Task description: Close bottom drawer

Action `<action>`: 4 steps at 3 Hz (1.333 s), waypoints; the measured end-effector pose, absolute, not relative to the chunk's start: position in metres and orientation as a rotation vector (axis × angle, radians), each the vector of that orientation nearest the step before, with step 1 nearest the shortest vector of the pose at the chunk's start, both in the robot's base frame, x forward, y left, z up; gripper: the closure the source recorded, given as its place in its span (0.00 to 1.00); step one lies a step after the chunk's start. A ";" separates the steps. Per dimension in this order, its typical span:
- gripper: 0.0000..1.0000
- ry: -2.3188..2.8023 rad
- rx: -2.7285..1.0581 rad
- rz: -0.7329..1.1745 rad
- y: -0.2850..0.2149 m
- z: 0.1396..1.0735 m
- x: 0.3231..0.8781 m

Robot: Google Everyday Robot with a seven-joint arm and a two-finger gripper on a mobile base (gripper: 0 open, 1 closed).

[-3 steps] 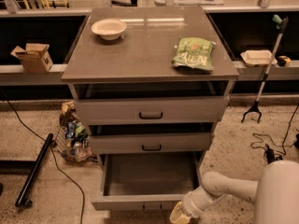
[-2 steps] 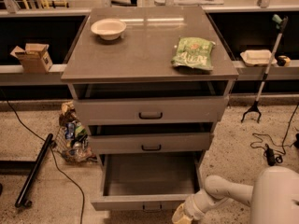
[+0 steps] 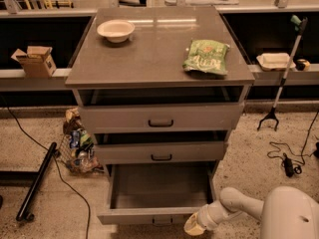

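A speckled stone floor runs under a grey metal cabinet (image 3: 159, 59) that stands before a long, dark shelf; on the cabinet's flat top sit a pale bowl (image 3: 115, 30) towards the back left and a green snack bag (image 3: 205, 58) near the right edge, well apart from each other. The top drawer (image 3: 160, 117) and the middle drawer (image 3: 160, 152) each stand a little way out, with a dark gap above each front; the bottom drawer (image 3: 158, 214) is pulled far out towards me, its grey floor open to view, and its small dark handle (image 3: 162, 221) sits in the centre of the front panel.

My gripper (image 3: 193, 226) is low at the bottom edge of the view, just beside the right end of that front panel; whether it touches the panel I cannot tell, nor how far open it is or whether it has hold of anything. My white arm (image 3: 234, 205) reaches in from the lower right.

On the shelf to the left rests a cardboard box (image 3: 34, 61); to the right, a white tray (image 3: 274, 60). A basket of packets (image 3: 77, 148) stands on the floor against the cabinet's left side; a black bar (image 3: 36, 180) lies further left; a grabber stick (image 3: 284, 78) leans on the right, with cables (image 3: 286, 158) below it.
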State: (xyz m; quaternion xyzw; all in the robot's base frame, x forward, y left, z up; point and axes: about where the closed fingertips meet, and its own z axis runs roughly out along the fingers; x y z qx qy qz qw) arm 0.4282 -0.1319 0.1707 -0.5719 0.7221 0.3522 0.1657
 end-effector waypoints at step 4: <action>0.13 2.055 -1.626 0.993 -0.133 0.170 0.433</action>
